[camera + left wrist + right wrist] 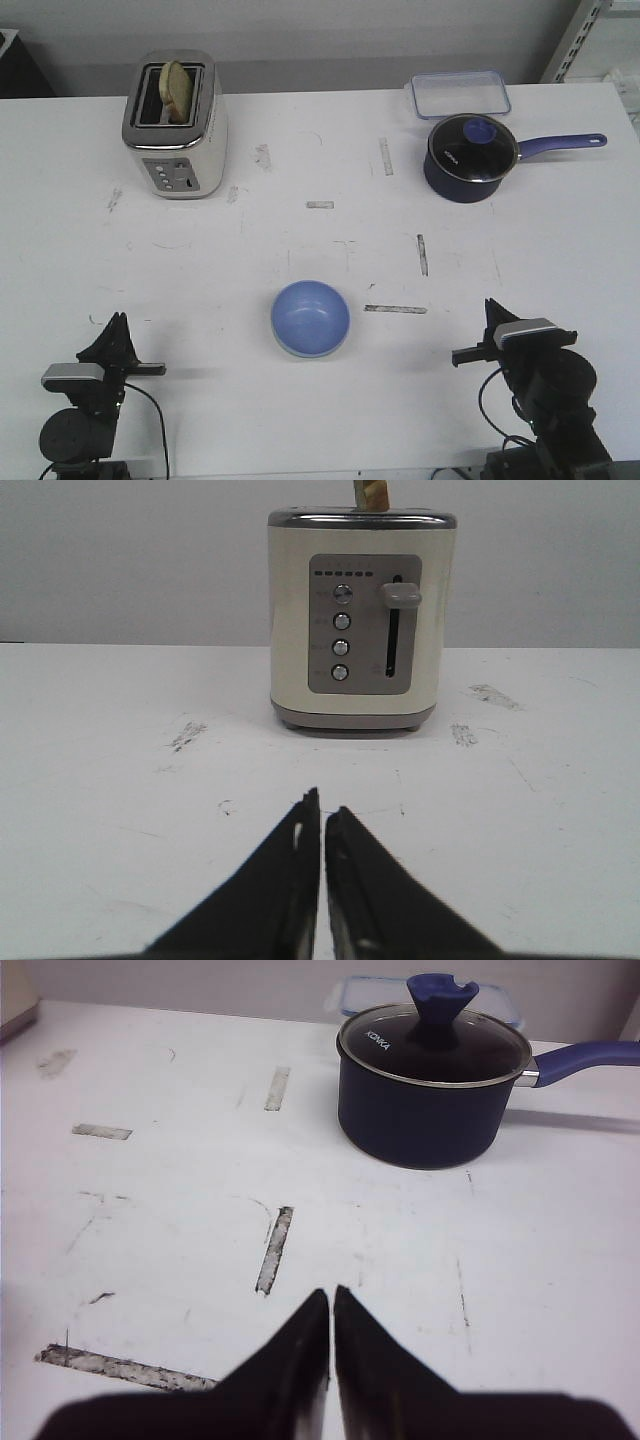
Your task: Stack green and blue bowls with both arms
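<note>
So the blue bowl (310,318) sits in the lower middle of the front view; whether the green one's rim is peeking out under it is hard to say for sure. Left gripper (321,810) and right gripper (331,1305) are both clenched on nothing, parked in the bottom corners. Toaster (175,125) upper left, saucepan (470,157) upper right.

green bowl: hard to say if any of it shows | saucepan handle (590,1057): cut by frame edge
</note>
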`<state>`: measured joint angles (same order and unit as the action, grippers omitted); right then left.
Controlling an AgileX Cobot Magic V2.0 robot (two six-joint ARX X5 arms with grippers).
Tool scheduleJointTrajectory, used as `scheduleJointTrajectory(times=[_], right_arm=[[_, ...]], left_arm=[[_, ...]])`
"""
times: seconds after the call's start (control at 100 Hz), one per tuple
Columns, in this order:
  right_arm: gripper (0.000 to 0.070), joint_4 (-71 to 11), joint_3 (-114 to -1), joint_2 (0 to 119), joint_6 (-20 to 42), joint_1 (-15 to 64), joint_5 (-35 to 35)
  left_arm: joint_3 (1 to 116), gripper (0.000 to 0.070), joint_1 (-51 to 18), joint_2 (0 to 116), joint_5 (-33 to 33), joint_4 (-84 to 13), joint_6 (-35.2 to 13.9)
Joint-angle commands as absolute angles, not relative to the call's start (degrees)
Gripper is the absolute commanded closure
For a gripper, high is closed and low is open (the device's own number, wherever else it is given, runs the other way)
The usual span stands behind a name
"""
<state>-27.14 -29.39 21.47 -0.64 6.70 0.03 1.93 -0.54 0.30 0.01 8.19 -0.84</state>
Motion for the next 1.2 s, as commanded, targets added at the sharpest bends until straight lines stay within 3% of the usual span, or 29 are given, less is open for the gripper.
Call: scheduleJointTrajectory(times=[0.0,0.45,0.78,0.99,1.06,1.19], right_arm=[[0.07,-26.57,-29.54,21.78,-0.97,6.72,0.03],[0.07,-24.99,-29.04,19.7,-2.72,5.15,0.03],[0.07,-5.85,-13.67,10.09,0.4,-1.21,-1.52],[0.07,-3.53,-3.64,-0.34,1.39,-1.19,-1.52],[0.07,0.21,-0.89,0.05,1.52,-1.23,-1.52],[0.07,-0.86,-0.73,0.05,1.69,-1.21,-1.5]], left_arm=[[0.71,0.0698,-0.54,0.19,0.14,9.04,-0.84],[0.71,0.0699,-0.54,0.19,0.14,9.04,-0.84],[0.71,0.0699,-0.54,0.19,0.14,9.06,-0.84],[0.71,0.0699,-0.54,0.19,0.14,9.04,-0.84],[0.73,0.0698,-0.54,0.19,0.14,9.04,-0.84],[0.75,0.0698,-0.54,0.23,0.14,8.99,-0.84]])
